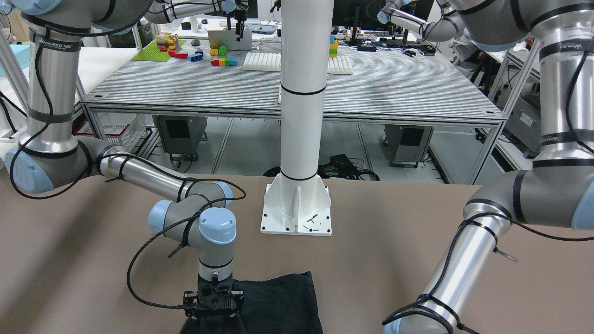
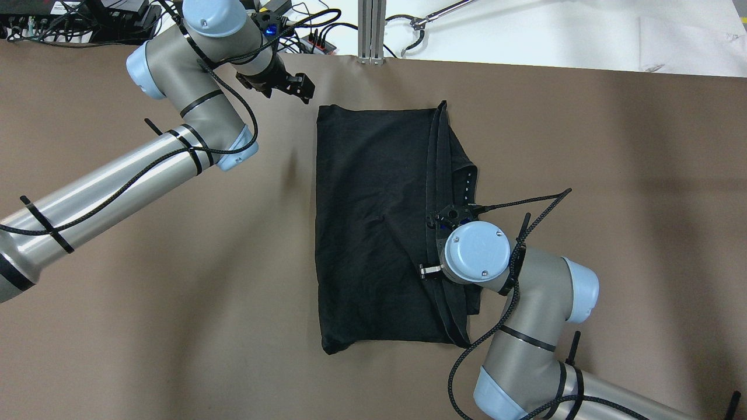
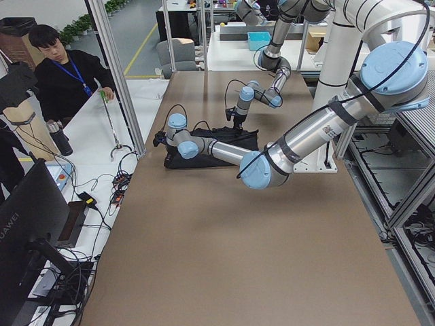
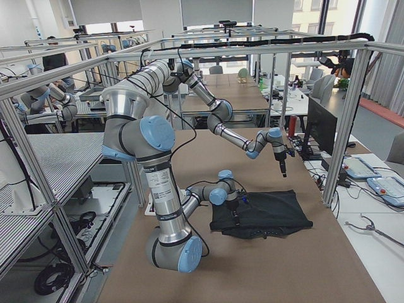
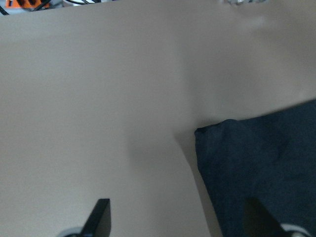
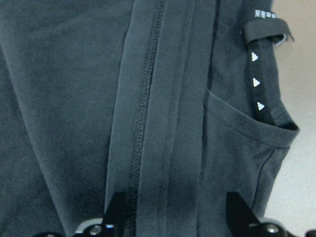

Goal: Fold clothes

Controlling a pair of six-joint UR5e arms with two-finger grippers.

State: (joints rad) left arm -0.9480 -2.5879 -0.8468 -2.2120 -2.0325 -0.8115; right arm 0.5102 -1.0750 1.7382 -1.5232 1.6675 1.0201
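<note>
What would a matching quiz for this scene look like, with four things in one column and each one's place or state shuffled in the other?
Column one:
1. left gripper
2. right gripper
3. black garment
4. white post

Column two:
A. open, above the garment's stitched hem
B. lying on the brown table
C. upright, its base plate on the table
D. open, over bare table beside a garment corner

Pairs: 1-D, 2-A, 3-B, 4-C

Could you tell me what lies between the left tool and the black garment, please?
Nothing: only bare brown table separates the left tool from the nearest corner of the garment, as the overhead and left wrist views both show.
</note>
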